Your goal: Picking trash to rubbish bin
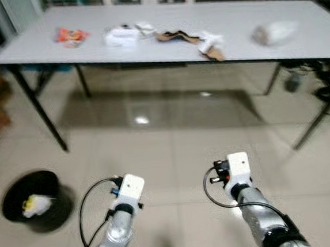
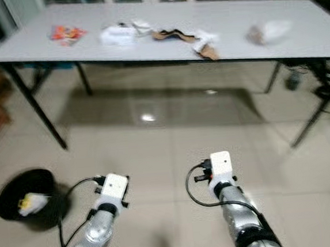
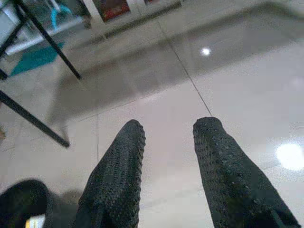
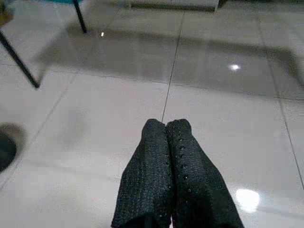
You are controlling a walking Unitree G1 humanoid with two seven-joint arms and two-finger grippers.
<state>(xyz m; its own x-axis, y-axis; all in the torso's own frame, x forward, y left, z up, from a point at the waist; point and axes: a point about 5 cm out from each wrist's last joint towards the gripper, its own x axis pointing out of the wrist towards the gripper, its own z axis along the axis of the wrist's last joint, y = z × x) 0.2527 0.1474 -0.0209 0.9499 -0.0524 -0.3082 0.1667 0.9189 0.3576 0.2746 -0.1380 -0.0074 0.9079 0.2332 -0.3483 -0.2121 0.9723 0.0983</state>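
Trash lies along a grey table: an orange wrapper, a white crumpled wad, brown paper, white tissue and a pale plastic bag. A black rubbish bin stands on the floor at my near left, with a yellow-white scrap inside. My left arm and right arm are held low over the tiles, well short of the table. The left gripper is open and holds nothing. The right gripper is shut and holds nothing.
Black table legs slant down at the left, and another leg at the right. Cables and dark objects lie under the table's right end. Glossy tiled floor stretches between me and the table.
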